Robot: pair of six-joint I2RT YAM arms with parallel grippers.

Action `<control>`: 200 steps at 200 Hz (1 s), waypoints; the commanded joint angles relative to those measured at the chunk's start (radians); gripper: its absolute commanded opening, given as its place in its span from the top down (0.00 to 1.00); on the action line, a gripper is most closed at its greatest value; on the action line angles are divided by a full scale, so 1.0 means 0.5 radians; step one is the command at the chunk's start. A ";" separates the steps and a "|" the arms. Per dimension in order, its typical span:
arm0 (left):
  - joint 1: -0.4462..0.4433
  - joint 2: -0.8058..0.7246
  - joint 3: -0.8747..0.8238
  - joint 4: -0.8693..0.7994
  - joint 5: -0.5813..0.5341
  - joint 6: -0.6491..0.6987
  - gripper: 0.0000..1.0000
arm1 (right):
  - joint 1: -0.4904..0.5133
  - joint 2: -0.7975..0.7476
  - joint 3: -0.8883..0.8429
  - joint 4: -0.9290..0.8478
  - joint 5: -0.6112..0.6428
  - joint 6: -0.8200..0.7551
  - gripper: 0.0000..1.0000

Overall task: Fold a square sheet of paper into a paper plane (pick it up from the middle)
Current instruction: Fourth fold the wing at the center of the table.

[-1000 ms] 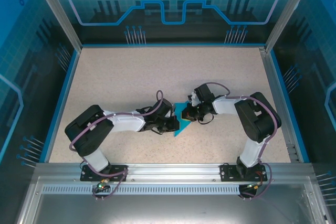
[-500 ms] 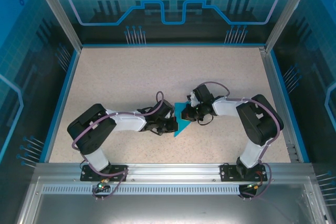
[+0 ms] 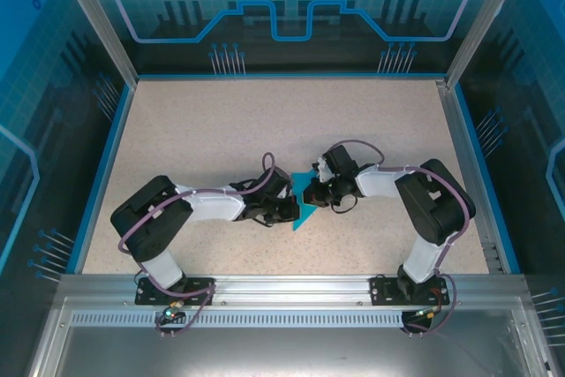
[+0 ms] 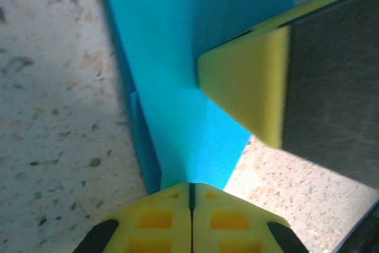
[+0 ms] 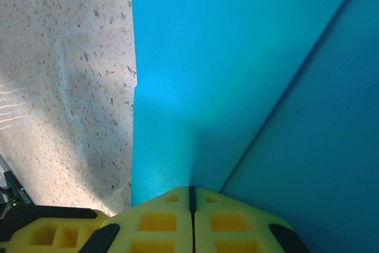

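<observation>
Aluminium rail [image 3: 282, 282] runs along the desk's [image 3: 265, 121] near edge w/ both arm bases bolted on it. L arm [image 3: 203, 205] and R arm [image 3: 424, 196] each bend inward, so their wrists meet approx. mid-desk, somewhat nearer the near edge than the far one. Between them we see the square sheet of paper [image 3: 300, 216], teal, lying on the desk and folded to a wedge whose point aims at the near edge. L gripper [image 3: 290, 209] sits at the paper's left side and R gripper [image 3: 316, 199] at its right, both touching it. In the L wrist view the L fingers [image 4: 160, 217] are pressed together, seam tight, tips right at the paper's narrow end; we can't tell whether paper is caught betw. them. Just past them a layered folded edge runs along the paper's left side, and one yellow finger [image 4: 243, 87] of the R gripper, w/ its dark pad, rests on the teal surface. In the R wrist view the R fingers [image 5: 160, 217] are likewise closed tight, tips on the paper. A straight crease runs diagonally away from them, and speckled desk lies left of the paper's edge. Beyond the grippers the desk is beige speckle up to a blue rim [image 3: 282, 75], then a blue printed back panel [image 3: 291, 6].
</observation>
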 commanded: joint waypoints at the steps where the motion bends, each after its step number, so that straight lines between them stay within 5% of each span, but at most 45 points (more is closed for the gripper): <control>1: 0.020 -0.026 0.124 0.017 0.006 0.088 0.91 | 0.025 0.057 -0.022 -0.127 0.075 -0.035 0.94; 89: 0.025 0.160 0.079 -0.032 0.002 0.106 0.95 | 0.015 0.080 -0.012 -0.181 0.130 -0.029 0.94; 200: -0.085 -0.070 -0.211 -0.155 0.122 0.107 0.96 | 0.014 0.217 0.029 -0.289 0.262 0.053 0.95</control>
